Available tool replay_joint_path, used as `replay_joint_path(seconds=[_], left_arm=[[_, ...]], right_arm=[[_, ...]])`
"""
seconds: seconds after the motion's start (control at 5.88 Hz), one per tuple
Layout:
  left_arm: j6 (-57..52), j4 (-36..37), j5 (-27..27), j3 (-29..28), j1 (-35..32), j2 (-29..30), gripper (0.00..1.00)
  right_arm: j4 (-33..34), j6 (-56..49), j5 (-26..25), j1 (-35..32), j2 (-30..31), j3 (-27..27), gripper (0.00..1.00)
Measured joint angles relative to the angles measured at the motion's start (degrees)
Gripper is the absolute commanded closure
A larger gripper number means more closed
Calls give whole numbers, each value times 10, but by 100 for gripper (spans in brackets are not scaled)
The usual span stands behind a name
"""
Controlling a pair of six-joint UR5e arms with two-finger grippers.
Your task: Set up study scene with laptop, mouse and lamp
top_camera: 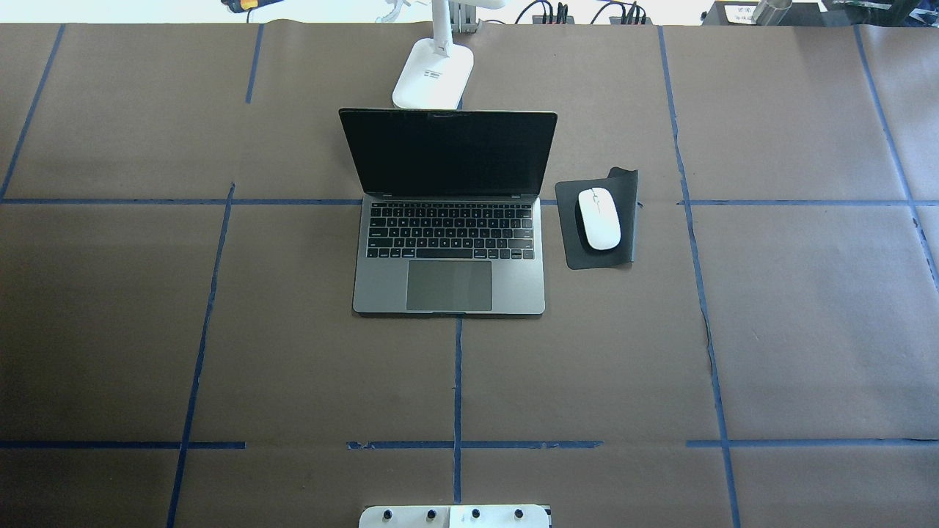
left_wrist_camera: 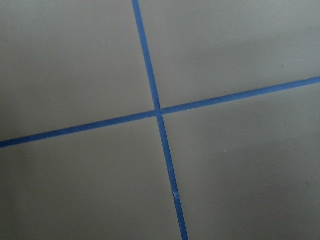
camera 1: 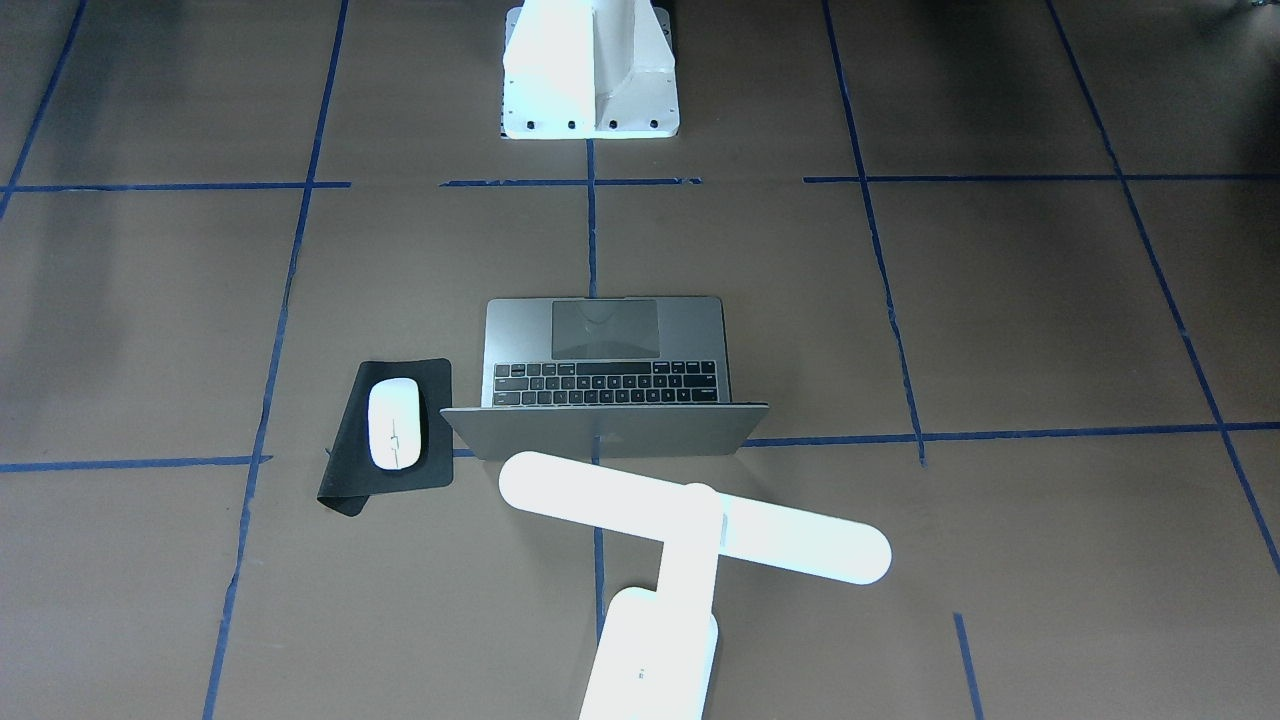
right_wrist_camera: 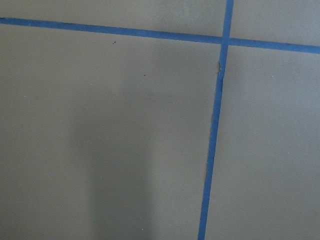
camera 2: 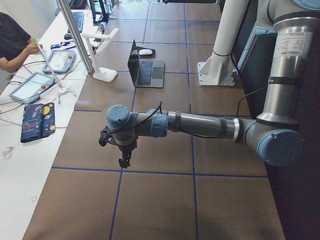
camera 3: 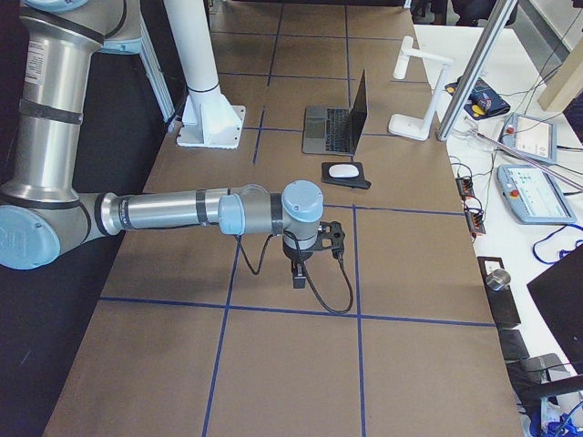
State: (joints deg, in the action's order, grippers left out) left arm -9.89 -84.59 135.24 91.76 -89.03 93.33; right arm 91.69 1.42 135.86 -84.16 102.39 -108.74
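Pincers first: the left pincer and right pincer hang well away from the laptop; spread or pressed together, I cannot tell. The mouse lies on a black mat just beside the open laptop, the lamp behind its screen, all on the tabletop. A careless sweep toward the laptop could topple the lamp.

No text is legible: the label on the left arm, the lamp base marks and laptop keys are too small

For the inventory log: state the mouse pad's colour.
Mouse pad: black, clearest in the overhead view.
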Motion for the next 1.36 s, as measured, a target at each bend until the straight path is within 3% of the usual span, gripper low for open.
replay_joint_path(seconds=[0.85,1.36], left_arm=[[-3,2,2,8,0,-24,0],[-6,86,4,29,1,-22,0]], right_arm=[[-1,1,0,0,-2,3,0],[0,1,0,0,-2,4,0]])
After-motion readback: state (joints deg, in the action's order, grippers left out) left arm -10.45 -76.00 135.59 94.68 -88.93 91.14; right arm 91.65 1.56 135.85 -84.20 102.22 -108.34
